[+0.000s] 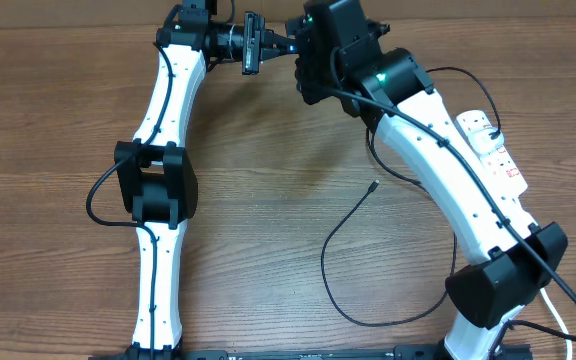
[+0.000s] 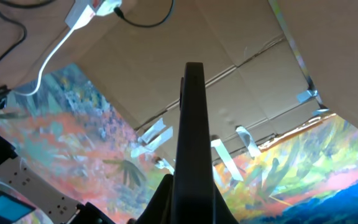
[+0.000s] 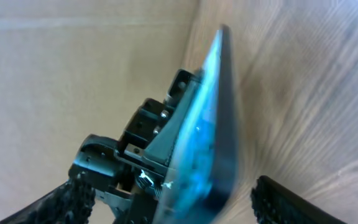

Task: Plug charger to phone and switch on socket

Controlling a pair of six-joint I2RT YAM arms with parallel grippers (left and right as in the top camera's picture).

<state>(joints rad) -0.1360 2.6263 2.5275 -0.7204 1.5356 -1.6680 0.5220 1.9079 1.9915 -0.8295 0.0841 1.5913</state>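
Two claws meet at the far edge of the bench (image 1: 268, 200): left claw (image 1: 248, 42) clenched on the raised phone (image 1: 253, 62), right claw (image 1: 300, 60) spread open beside it, best backing straight off, then pinching the charger (image 1: 328, 270) just behind its connector (image 1: 372, 186), lying mid-bench.

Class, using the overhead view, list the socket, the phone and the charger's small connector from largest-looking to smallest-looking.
1. socket, though partly hidden by the right arm.
2. phone, almost wholly hidden by the right claw. It is raised nearer the camera, so its rank is unsure.
3. charger's connector, a tiny speck.
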